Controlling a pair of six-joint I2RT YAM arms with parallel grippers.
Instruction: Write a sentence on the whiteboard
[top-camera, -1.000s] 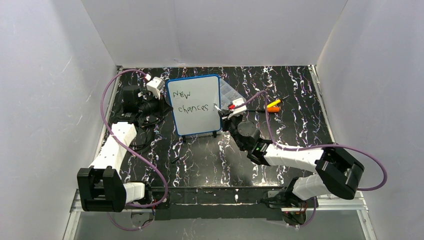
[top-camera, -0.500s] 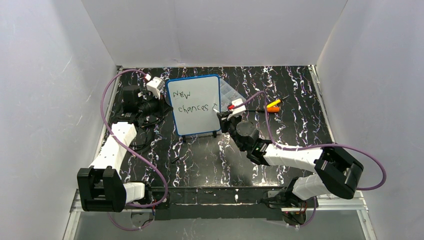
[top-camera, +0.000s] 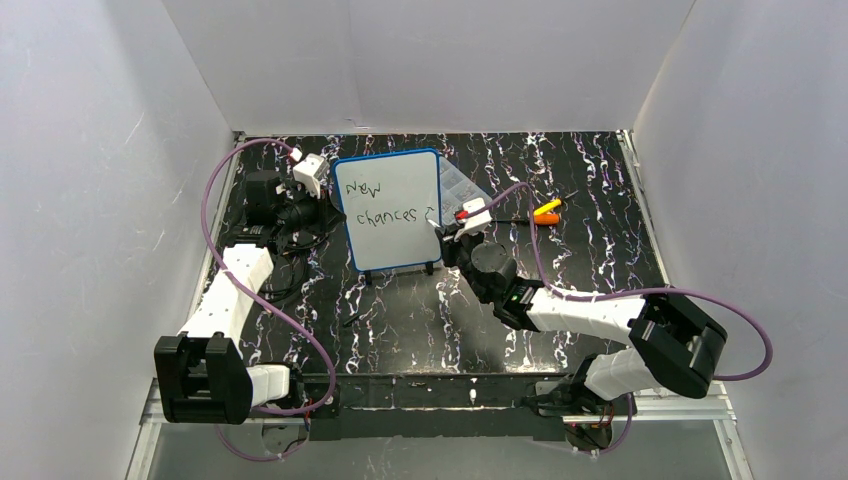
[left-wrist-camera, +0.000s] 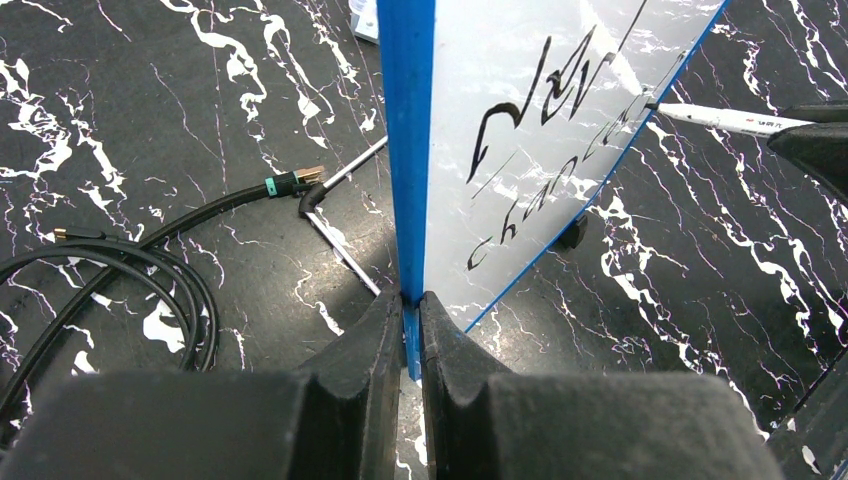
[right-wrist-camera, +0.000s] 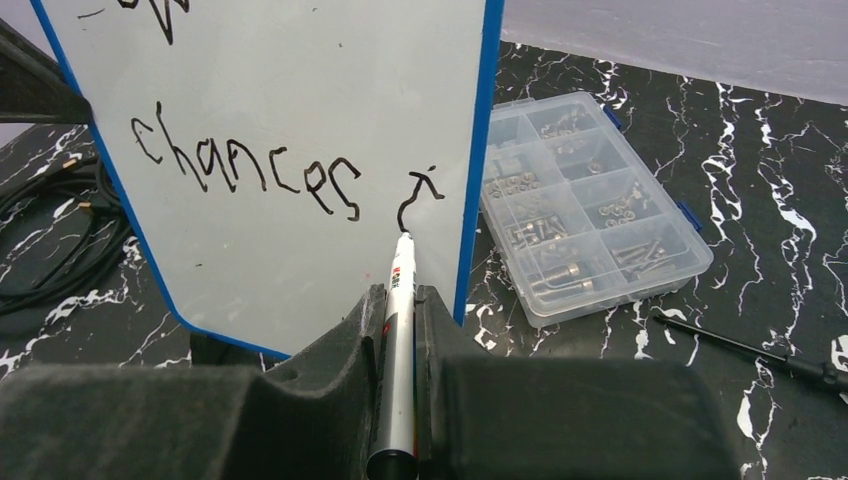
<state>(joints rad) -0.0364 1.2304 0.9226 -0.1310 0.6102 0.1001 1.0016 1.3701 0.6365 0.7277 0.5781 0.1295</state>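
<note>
The whiteboard (top-camera: 388, 210), white with a blue frame, stands upright at the back middle of the table. My left gripper (left-wrist-camera: 405, 300) is shut on its blue left edge (left-wrist-camera: 405, 150). The sentence (right-wrist-camera: 245, 170) reads "New" over "chances", and a first curved stroke of another word (right-wrist-camera: 415, 195) sits near the board's right edge. My right gripper (right-wrist-camera: 398, 300) is shut on a white marker (right-wrist-camera: 400, 330), whose tip touches the board at the bottom of that stroke. In the top view my right gripper (top-camera: 455, 228) is at the board's right edge.
A clear plastic compartment box (right-wrist-camera: 590, 205) of screws lies right of the board. Two screwdrivers, one with an orange and one with a yellow handle (top-camera: 546, 210), lie further right. Black cables (left-wrist-camera: 110, 265) coil on the table left of the board. A thin black tool (right-wrist-camera: 740, 345) lies near the box.
The marker tip has drawn a small curved stroke after "chances"; my right gripper has shifted slightly at the board's right edge. The left arm and board stay still.
</note>
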